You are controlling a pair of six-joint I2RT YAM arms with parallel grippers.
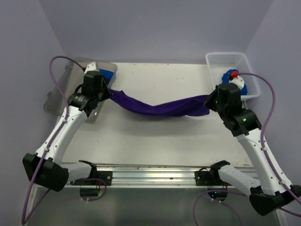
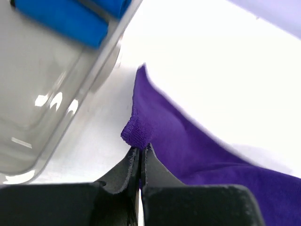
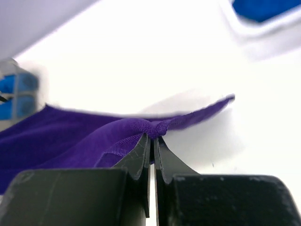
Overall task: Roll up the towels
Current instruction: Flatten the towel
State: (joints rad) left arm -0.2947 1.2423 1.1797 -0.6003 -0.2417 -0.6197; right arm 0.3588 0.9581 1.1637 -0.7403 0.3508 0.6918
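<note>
A purple towel (image 1: 160,106) hangs stretched between my two grippers above the table, sagging in the middle. My left gripper (image 1: 107,92) is shut on its left corner; in the left wrist view the pinched corner (image 2: 136,134) bunches just above the closed fingertips (image 2: 141,149). My right gripper (image 1: 210,101) is shut on the right corner; in the right wrist view the cloth (image 3: 117,134) bunches over the fingertips (image 3: 153,137). A blue rolled towel (image 1: 108,75) lies in the clear bin at the left, also seen in the left wrist view (image 2: 66,19).
A clear plastic bin (image 1: 70,89) stands at the table's left edge. A white basket (image 1: 233,61) at the back right holds blue items (image 1: 234,77). The silver rail (image 1: 150,175) runs along the near edge.
</note>
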